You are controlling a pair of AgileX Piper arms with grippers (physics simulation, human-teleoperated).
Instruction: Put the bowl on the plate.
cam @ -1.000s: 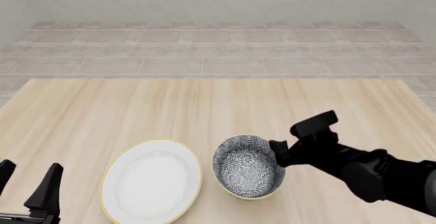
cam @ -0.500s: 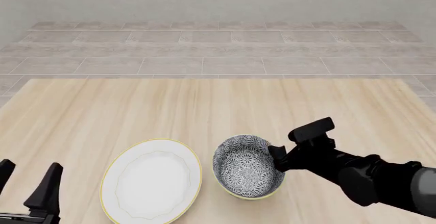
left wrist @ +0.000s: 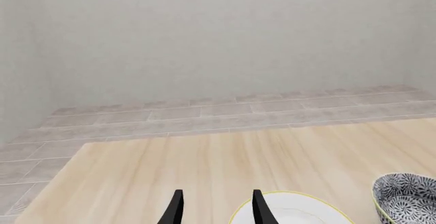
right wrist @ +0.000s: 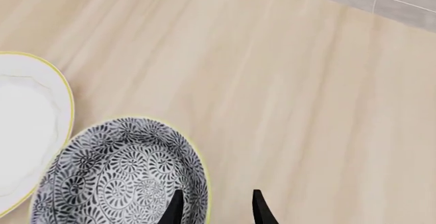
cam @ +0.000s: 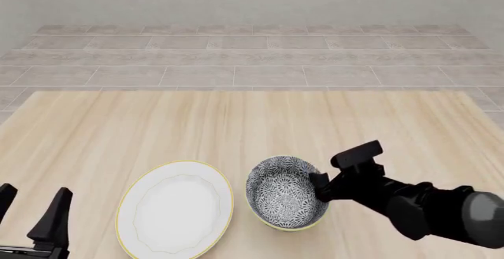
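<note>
1. The right gripper [right wrist: 214, 208] is straddling the bowl [cam: 287, 192] rim, jaws parted, one finger inside, one outside.
2. The bowl is sitting on the tabletop [cam: 236, 123], just beside the plate [cam: 174, 207].
3. Judging: grasp step; next, closing and lifting.
4. The left gripper [left wrist: 214, 208] is idling, jaws parted.

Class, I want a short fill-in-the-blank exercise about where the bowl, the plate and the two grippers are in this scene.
1. The bowl stands on the ____, beside the plate.
2. The right gripper has one finger inside the bowl's rim and one ____ it.
3. The left gripper holds ____.
4. The plate's rim is ____ in colour.

Missing words: table; outside; nothing; yellow-gold
</note>
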